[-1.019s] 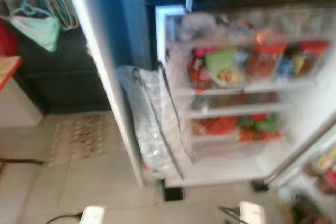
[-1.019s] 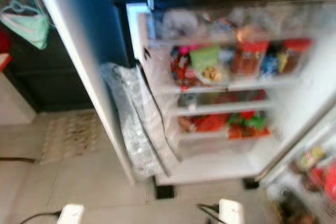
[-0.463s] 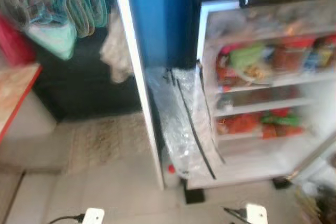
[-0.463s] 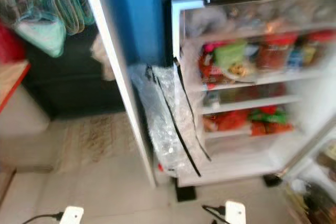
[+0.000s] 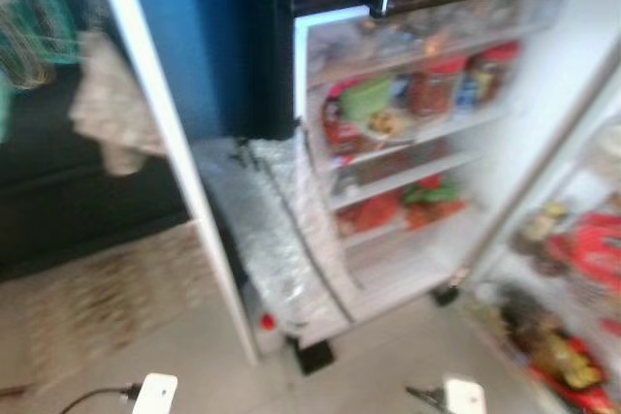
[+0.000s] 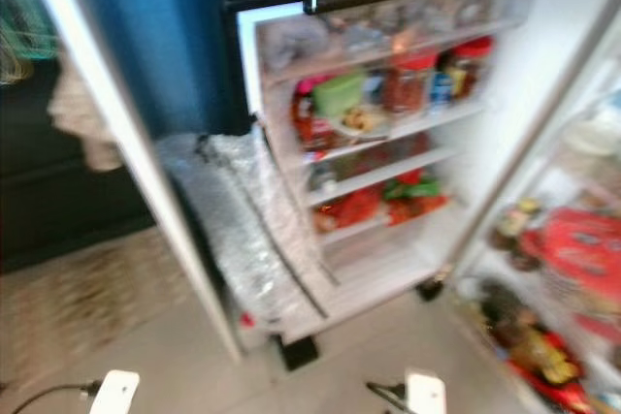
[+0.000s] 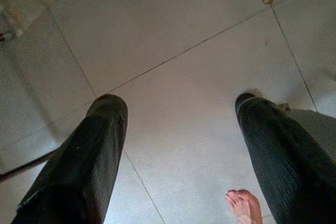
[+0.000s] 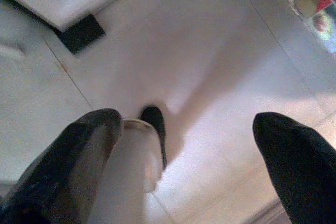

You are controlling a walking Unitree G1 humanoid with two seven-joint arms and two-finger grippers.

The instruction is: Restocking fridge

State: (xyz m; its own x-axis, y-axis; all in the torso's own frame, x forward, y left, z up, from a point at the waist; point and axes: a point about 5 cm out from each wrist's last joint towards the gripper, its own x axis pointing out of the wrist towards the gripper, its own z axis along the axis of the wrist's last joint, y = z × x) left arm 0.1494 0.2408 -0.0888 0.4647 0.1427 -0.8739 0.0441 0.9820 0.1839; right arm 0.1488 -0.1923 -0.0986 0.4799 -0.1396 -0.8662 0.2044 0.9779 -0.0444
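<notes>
The fridge (image 5: 408,143) stands open ahead, blurred. Its shelves hold red-lidded jars (image 5: 432,84), a green packet (image 5: 364,99) and red and green packs lower down. On the right, the open door's racks (image 5: 572,269) carry more red and yellow packages. Both arms hang low over the tiled floor. My left gripper (image 7: 177,103) is open with nothing between its fingers. My right gripper (image 8: 186,121) is also open and holds nothing.
A white door edge (image 5: 165,162) runs down on the left. Crinkled clear plastic (image 5: 262,239) lies beside the fridge base. A patterned rug (image 5: 97,288) covers the floor at left, and a cloth (image 5: 107,113) hangs above it. A person's toes (image 7: 244,205) are near my left gripper.
The whole picture has shifted, so the camera swung right: the fridge sits further left and the right door's racks have come into view. Both grippers stay open.
</notes>
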